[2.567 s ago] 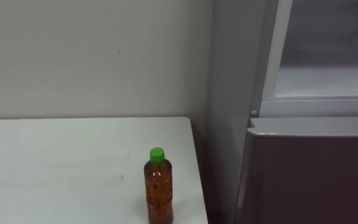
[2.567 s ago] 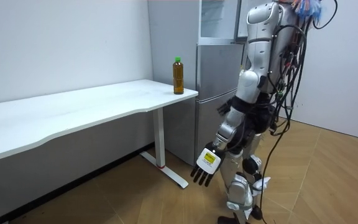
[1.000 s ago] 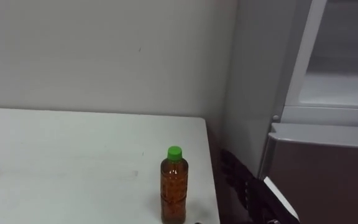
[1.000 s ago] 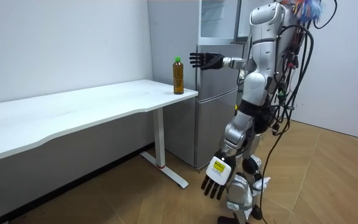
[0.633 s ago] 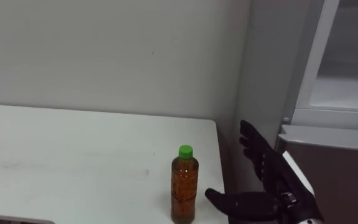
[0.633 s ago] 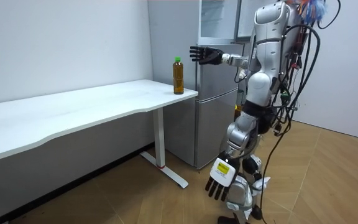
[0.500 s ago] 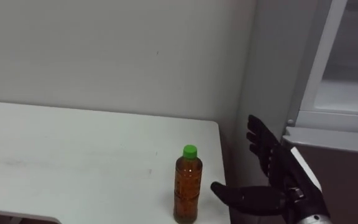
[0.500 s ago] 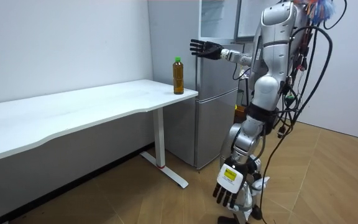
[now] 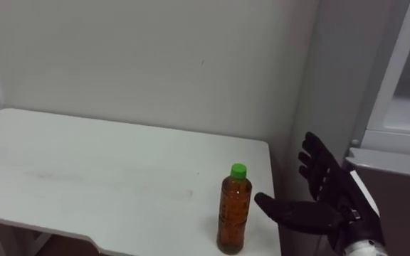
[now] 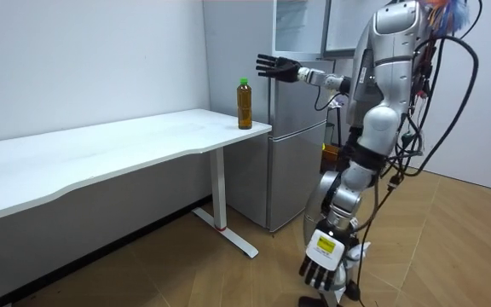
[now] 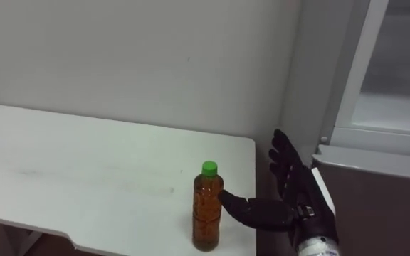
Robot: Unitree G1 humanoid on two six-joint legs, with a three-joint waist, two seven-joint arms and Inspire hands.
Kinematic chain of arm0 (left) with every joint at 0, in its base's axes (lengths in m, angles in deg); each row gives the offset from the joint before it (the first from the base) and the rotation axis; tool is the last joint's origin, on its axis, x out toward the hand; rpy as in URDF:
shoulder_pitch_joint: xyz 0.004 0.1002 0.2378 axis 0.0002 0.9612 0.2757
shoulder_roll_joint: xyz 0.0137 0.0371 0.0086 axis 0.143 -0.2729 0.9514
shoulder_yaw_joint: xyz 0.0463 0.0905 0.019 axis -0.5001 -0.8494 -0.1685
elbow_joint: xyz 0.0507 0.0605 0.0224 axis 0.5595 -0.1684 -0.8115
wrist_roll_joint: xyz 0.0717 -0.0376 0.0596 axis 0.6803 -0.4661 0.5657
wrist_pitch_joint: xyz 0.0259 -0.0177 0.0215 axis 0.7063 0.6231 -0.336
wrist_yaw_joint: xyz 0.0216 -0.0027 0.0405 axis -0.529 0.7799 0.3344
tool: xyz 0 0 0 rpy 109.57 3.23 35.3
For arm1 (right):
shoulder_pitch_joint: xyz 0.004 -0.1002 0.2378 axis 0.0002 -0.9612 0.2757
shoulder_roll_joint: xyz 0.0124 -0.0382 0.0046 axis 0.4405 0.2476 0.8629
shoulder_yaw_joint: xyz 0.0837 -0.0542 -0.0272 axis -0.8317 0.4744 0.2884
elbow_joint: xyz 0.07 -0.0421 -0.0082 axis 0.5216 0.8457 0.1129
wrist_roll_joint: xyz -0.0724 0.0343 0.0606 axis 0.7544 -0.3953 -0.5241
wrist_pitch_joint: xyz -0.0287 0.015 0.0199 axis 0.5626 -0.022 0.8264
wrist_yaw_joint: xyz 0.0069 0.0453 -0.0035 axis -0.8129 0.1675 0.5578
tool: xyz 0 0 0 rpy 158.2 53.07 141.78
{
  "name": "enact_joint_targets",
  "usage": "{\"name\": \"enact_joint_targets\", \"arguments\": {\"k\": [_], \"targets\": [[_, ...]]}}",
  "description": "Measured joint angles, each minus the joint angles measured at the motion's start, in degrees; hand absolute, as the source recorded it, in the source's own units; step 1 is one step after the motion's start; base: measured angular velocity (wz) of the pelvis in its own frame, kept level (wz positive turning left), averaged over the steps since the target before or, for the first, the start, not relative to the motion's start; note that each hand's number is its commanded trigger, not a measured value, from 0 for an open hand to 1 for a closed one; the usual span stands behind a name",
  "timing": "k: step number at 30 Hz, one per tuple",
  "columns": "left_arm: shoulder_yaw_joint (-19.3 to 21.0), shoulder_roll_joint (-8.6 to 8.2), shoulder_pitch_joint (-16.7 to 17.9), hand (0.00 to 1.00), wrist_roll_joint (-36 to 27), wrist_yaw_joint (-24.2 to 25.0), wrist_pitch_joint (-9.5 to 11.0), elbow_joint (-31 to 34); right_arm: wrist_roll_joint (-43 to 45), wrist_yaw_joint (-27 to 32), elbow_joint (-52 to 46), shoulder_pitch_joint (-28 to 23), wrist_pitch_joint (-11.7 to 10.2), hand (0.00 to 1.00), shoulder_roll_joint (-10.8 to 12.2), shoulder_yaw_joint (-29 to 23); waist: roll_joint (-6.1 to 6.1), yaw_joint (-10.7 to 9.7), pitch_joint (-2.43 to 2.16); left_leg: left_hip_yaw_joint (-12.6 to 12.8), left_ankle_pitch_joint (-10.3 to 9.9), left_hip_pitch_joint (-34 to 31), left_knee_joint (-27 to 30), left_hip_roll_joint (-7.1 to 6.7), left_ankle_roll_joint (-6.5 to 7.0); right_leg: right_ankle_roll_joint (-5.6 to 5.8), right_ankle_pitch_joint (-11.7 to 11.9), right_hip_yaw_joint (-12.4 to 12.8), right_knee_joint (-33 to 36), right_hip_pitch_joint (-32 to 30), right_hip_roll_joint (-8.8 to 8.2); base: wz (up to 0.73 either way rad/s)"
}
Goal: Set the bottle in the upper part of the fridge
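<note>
Amber with a green cap, the bottle (image 9: 234,210) stands upright on the white table (image 9: 84,163), close to its front right corner and a little in from the right edge. Nothing touches it.

The right hand (image 9: 331,205) hovers just beside the bottle, off the table's right edge, at about the height of the bottle's cap. It is spread wide: the fingers (image 9: 314,165) point up and away towards the wall (image 9: 155,57), and the thumb reaches out sideways towards the bottle, with a small gap left between the thumb's tip and the bottle. The palm faces the bottle and the hand has hold of nothing.

In the room view the robot stands on the wooden floor (image 10: 450,256) in front of the fridge (image 10: 297,128), at the end of the table where the bottle is, with its right arm stretched out level towards the room view's left. The left hand (image 10: 320,260) hangs low beside its legs, fingers loose and pointing down, holding nothing.

The grey fridge stands just right of the table, against the same wall. Its lower door is closed. Above it, the upper compartment shows a pale inside behind a white frame.
</note>
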Motion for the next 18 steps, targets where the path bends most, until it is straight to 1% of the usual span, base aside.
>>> {"name": "enact_joint_targets", "arguments": {"k": [1, 2, 3, 5, 7, 8, 12, 16, 18], "targets": [[0.1, 0.00, 0.2, 0.00, 0.0, 0.0, -0.3, 0.5, 0.0, 0.4, 1.0, 0.3, 0.0, 0.00, -0.1, 0.0, 0.04, 0.3, -0.01, -0.1, 0.0, 0.0, 0.1, 0.00, 0.02, 0.00, 0.0, 0.0, 0.3, 0.0, -0.05, 0.07], [0.1, 0.00, 0.2, 0.00, 0.0, 0.0, -0.6, 0.5, 0.0, 0.6, 2.4, 0.7, 0.1, 0.00, -0.2, 0.0, 0.05, 1.0, -0.01, -0.2, 0.0, 0.0, 0.1, -0.01, 0.02, 0.05, 0.0, 0.1, 0.5, -0.1, -0.12, 0.04], [0.1, 0.00, 0.2, 0.00, 0.0, 0.0, -0.8, 0.4, 0.0, 1.0, 3.1, 0.8, 0.1, 0.00, -0.2, 0.0, 0.05, 1.2, -0.01, -0.2, 0.0, -0.1, 0.1, -0.03, 0.03, 0.10, -0.1, 0.0, 0.8, -0.3, -0.22, 0.00], [0.0, -0.04, 0.2, 0.00, 0.0, 0.0, -1.0, 0.4, 0.2, 2.1, 6.0, 1.8, 0.2, 0.00, -0.3, 0.0, 0.07, 1.4, 0.03, -0.6, 0.0, -1.1, 0.8, -0.39, 0.31, 0.33, -0.8, -1.6, 2.7, -1.2, -1.26, 0.12], [-0.1, -0.10, 0.2, 0.00, 0.0, 0.0, -1.1, 0.3, 0.4, 2.8, 7.1, 2.2, 0.4, 0.00, -0.5, 0.0, 0.15, 1.4, 0.09, -0.8, 0.2, -1.5, 0.9, -0.79, 0.69, 0.50, -1.1, -2.5, 3.6, -1.8, -1.98, 0.14], [0.0, -0.09, 0.2, 0.00, 0.0, 0.0, -1.1, 0.3, 0.5, 3.3, 7.6, 2.7, 0.5, 0.00, -0.6, 0.0, 0.27, 1.5, 0.22, -0.9, 0.3, -1.9, 1.1, -0.89, 0.85, 0.50, -1.1, -2.8, 4.2, -2.1, -2.21, 0.11], [-0.1, 0.06, 0.2, 0.00, 0.0, -0.1, -1.0, 0.3, 0.5, 4.6, 11.7, 5.2, 0.6, 0.00, -0.8, 0.1, 0.55, 1.6, 0.44, -1.5, 0.5, -2.1, 1.1, -1.57, 1.38, 0.73, -1.3, -2.8, 5.3, -2.8, -3.00, 0.07], [-0.3, 0.11, -0.5, 0.00, -0.1, -0.3, -0.9, 0.2, 2.4, 6.6, 14.4, 6.4, 0.6, 0.00, -0.8, 0.1, 0.59, 3.0, 0.53, -1.6, 0.5, -3.1, 1.6, -1.78, 1.53, 0.75, -1.2, -3.0, 5.9, -4.0, -3.43, 0.01], [-1.3, 0.13, -0.5, 0.00, -0.1, -0.3, -0.9, 0.2, 2.5, 7.2, 16.2, 7.5, 0.6, 0.00, -0.8, 0.5, 0.55, 3.2, 0.43, -1.8, 0.5, -3.9, 1.9, -1.84, 1.67, 0.75, -1.2, -3.2, 6.0, -4.8, -3.57, 0.04]]}}
